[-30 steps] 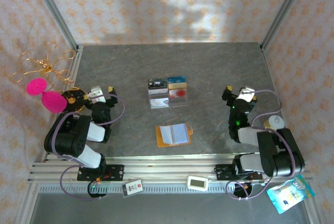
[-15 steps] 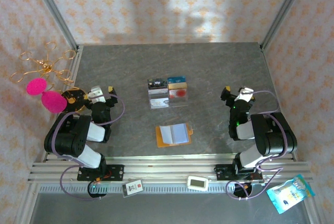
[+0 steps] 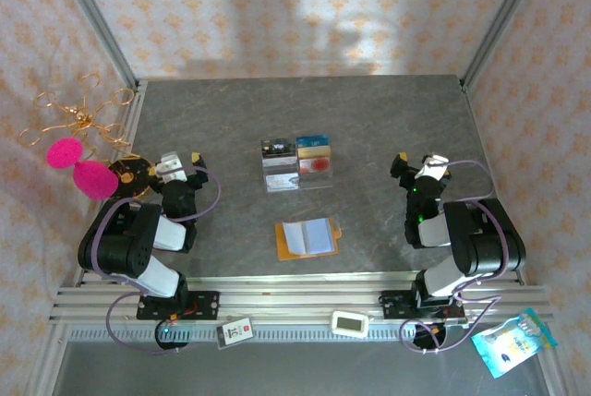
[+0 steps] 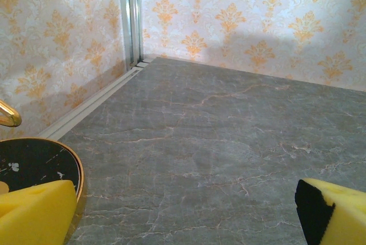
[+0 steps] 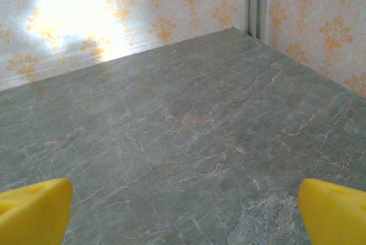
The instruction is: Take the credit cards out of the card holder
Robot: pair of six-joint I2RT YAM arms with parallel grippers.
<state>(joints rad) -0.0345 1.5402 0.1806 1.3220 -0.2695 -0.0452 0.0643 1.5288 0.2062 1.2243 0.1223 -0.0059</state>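
Left gripper [image 3: 182, 164] and right gripper [image 3: 420, 167], both spread wide and holding nothing, flank the surface [image 3: 369, 119] at mid-left and mid-right of the top view. The card holder [image 3: 308, 239] lies open, pale inside up, at lower centre, apart from both. Whether credit cards sit in its pockets is too small to tell.

Advisable: one gripper pins the orange edge while the other pinches a card edge and slides it out flat.

A clear tray [image 3: 297, 179] of small coloured cards [image 3: 314, 144] stands above centre, and a black plate [image 3: 127, 173] lies just beside the left gripper. Neither blocks the approach.

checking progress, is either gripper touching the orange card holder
No, the card holder lies open on the table, the left gripper and right gripper both well off to its sides.
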